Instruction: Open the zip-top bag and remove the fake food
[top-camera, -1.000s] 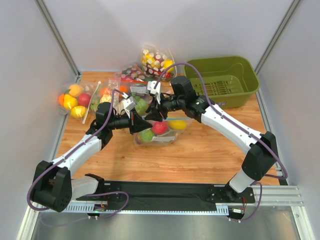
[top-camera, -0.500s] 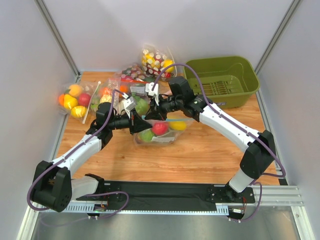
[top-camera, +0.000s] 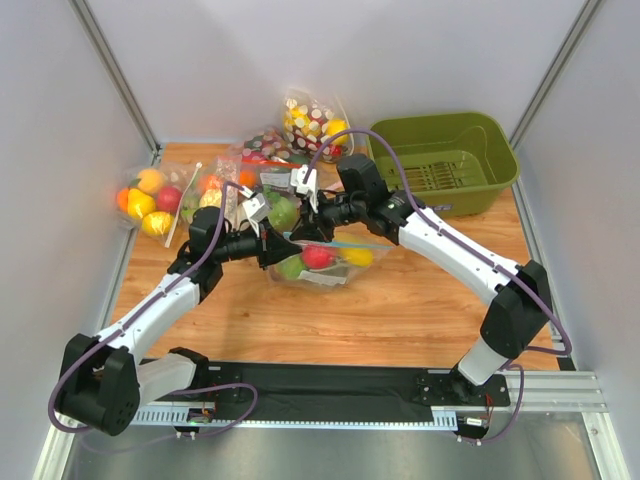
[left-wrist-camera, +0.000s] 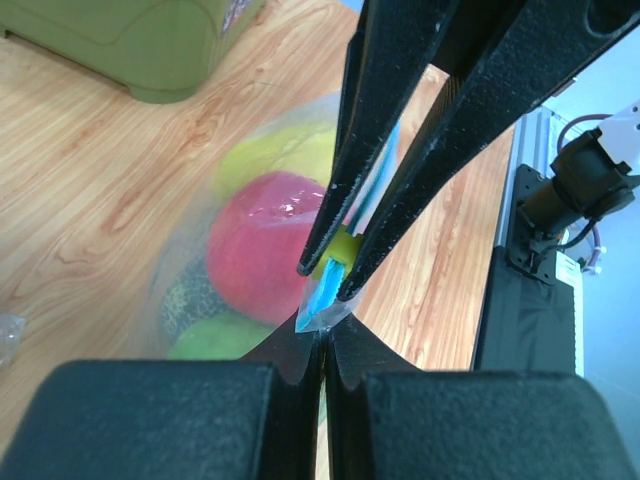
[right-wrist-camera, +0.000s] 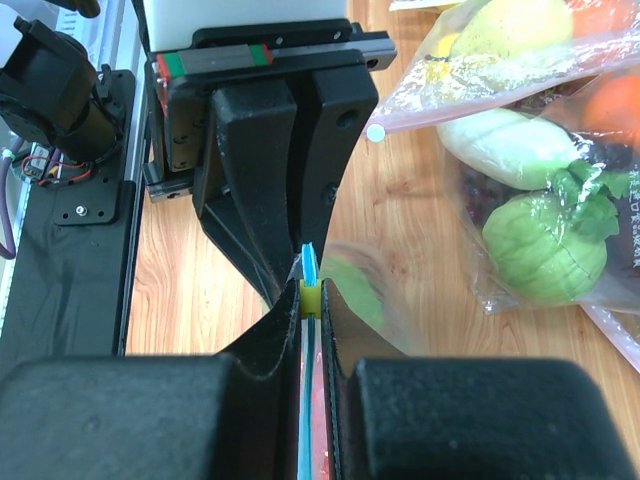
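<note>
The zip-top bag rests on the table, its top edge held by my two grippers. It holds fake food: a red ball, a yellow lemon and a green ball. My left gripper is shut on the end corner of the teal zipper strip. My right gripper is shut on the small yellow slider on that strip, right up against the left fingertips. In the right wrist view the strip runs between my fingers toward the left gripper.
A green basket stands at the back right. Other bags of toy fruit lie at the back left, with a polka-dot bag behind. A pink-zipper bag lies just beyond my right gripper.
My right gripper has moved left along the zipper strip until it meets the left gripper. The bag has shifted slightly left with it.
</note>
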